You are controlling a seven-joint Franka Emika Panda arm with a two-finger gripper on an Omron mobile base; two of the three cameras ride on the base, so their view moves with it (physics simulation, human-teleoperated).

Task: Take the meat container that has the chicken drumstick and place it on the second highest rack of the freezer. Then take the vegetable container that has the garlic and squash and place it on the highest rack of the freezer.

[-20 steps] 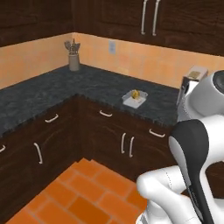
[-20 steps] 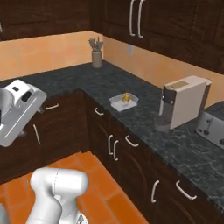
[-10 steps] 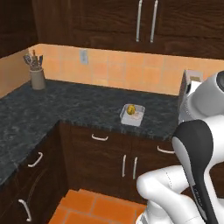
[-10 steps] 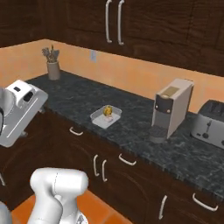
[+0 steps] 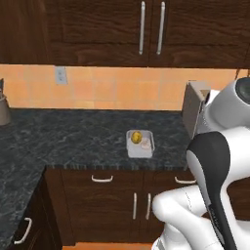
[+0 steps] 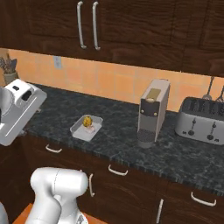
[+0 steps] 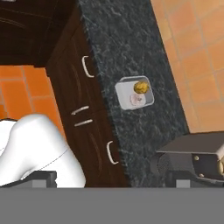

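I see the vegetable container [image 5: 140, 144] sitting on the dark speckled counter [image 5: 73, 141], close to the front edge, right above the seam between two lower cabinet doors. Inside it the yellow squash [image 5: 136, 137] lies toward the back wall side, and the pale garlic [image 5: 146, 142] sits just beside it, nearer the front. From the hand view the same tray [image 7: 134, 92] shows with the squash [image 7: 140, 87] and the garlic [image 7: 136, 99] close together.

Around the tray the counter is bare on every side that I can see. To its right, well apart, stands the coffee machine [image 6: 152, 112], and further right the toaster [image 6: 203, 120]. Far to the left a utensil holder [image 6: 9, 72] stands against the orange tiled backsplash [image 6: 109, 81]. Upper cabinets [image 6: 100, 26] with long bar handles hang above.

My gripper is spread wide and holds nothing; its fingertips are hard to make out at the bottom of the hand view. It hangs high, well apart from the tray.
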